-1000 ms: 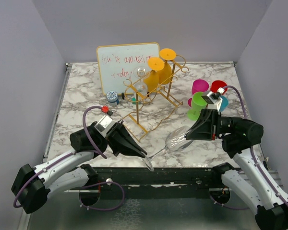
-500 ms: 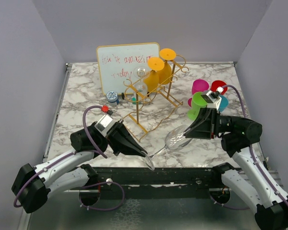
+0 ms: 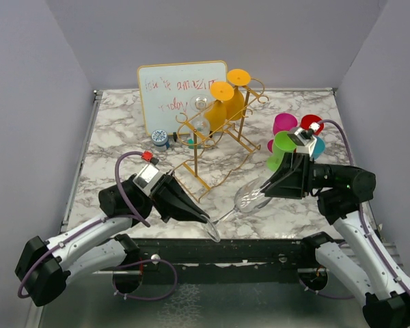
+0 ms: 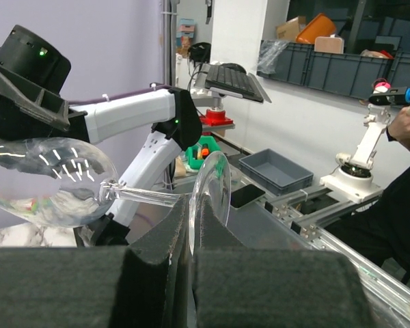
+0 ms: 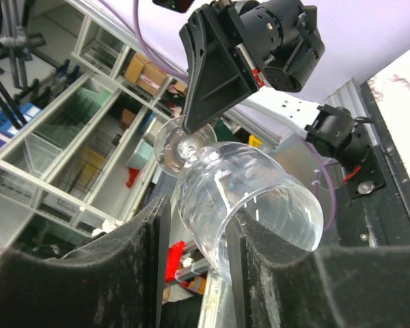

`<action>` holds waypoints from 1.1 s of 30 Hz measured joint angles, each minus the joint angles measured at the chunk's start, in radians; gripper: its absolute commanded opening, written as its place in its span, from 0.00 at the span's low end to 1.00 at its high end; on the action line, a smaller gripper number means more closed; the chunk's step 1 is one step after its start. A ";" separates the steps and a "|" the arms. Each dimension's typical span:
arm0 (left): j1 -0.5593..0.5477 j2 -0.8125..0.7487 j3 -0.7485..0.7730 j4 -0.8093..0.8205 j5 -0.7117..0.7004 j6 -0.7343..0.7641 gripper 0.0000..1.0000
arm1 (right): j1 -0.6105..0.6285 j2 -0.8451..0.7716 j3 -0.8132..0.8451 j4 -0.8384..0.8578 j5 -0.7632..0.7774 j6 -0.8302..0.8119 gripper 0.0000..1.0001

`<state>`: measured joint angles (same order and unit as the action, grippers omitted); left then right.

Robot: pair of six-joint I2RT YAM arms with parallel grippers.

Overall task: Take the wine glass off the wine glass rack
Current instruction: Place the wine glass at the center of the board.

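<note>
Wine glass is off the wine glass rack and lies sideways in the air, held only by its foot. From the top view, we see the left fingers clamped on its foot and the right fingers open around the wall of its bowl. The foot hangs at the near edge of the desk, over the dark frame rail. The rack stands well behind, apart from the glass, with bare marble between its front rail and the stem. Two orange glasses hang on the rack, and a whiteboard stands behind it. Colored cups crowd just behind the right fingers.

In the left wrist view, the wine glass stretches leftward. Its round foot stands on edge, pinched in the narrow slot between the left fingers.

In the right wrist view, the bowl wall of the wine glass sits loose between the open right fingers. Beyond it, the left fingers grip the foot.
</note>
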<state>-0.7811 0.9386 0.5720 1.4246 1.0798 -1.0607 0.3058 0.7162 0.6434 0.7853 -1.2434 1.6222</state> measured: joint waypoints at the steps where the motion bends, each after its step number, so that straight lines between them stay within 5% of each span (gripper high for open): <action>1: 0.000 -0.002 0.000 -0.005 -0.002 0.005 0.00 | 0.000 0.000 0.005 -0.013 -0.001 -0.013 0.46; 6: 0.000 -0.011 0.000 -0.048 -0.010 0.027 0.00 | -0.002 0.000 0.008 -0.054 -0.003 -0.050 0.36; 12: 0.000 -0.017 0.000 -0.056 -0.001 0.038 0.00 | -0.004 -0.004 0.014 -0.047 -0.005 -0.019 0.01; 14: 0.000 -0.017 -0.002 -0.058 0.013 0.044 0.13 | -0.003 -0.011 0.027 -0.037 -0.005 0.008 0.01; 20: 0.002 -0.019 -0.002 -0.095 0.023 0.051 0.29 | 0.000 -0.032 0.044 -0.039 -0.006 -0.001 0.01; 25: 0.008 -0.028 -0.002 -0.201 0.026 0.069 0.44 | 0.000 -0.032 0.116 -0.243 -0.011 -0.158 0.01; 29: 0.016 -0.053 -0.002 -0.312 0.025 0.108 0.72 | 0.000 -0.032 0.160 -0.369 -0.019 -0.261 0.01; 33: 0.040 -0.083 -0.002 -0.410 0.010 0.147 0.85 | 0.003 -0.031 0.166 -0.452 -0.019 -0.328 0.01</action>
<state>-0.7414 0.8558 0.5697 1.0142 1.0893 -0.9134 0.3084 0.6853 0.8093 0.3328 -1.2625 1.2942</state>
